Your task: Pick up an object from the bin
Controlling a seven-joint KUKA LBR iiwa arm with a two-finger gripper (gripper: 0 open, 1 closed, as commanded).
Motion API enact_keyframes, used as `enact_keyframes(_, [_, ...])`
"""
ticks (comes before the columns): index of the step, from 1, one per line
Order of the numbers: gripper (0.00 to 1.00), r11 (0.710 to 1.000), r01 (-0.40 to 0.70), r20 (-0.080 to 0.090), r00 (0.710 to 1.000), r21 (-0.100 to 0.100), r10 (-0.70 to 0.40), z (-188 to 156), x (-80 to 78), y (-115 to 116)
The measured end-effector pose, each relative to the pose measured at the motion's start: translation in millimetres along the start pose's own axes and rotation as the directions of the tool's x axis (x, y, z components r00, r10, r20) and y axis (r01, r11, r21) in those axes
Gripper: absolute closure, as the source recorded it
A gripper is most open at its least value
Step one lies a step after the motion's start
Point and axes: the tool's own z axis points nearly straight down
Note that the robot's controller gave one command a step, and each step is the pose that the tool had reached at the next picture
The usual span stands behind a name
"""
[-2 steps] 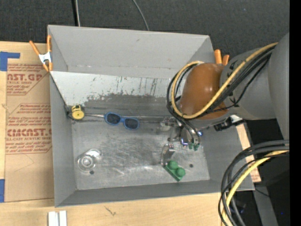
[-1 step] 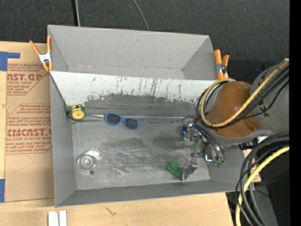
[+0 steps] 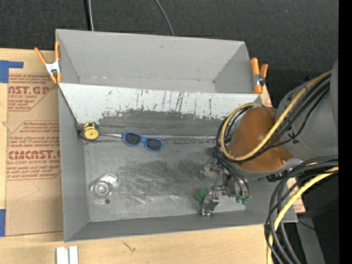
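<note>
My gripper is low over the bin's front right corner, under the arm's orange cover. A small green thing lies on the bin floor right at the gripper's left side; whether it is touched or held I cannot tell. A second green bit shows at the gripper's right side. Blue sunglasses lie near the back wall, well to the left of the gripper.
A yellow tape measure sits in the back left corner. A clear round thing lies at the front left. Bare floor stretches between these and the gripper. The arm and its cables crowd the bin's right side.
</note>
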Motion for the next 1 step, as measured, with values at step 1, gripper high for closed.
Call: enact_keyframes(1, [0.00,0.999,0.041,-0.005,0.999,-0.005,-0.041,-0.2,-4.1,-16.6])
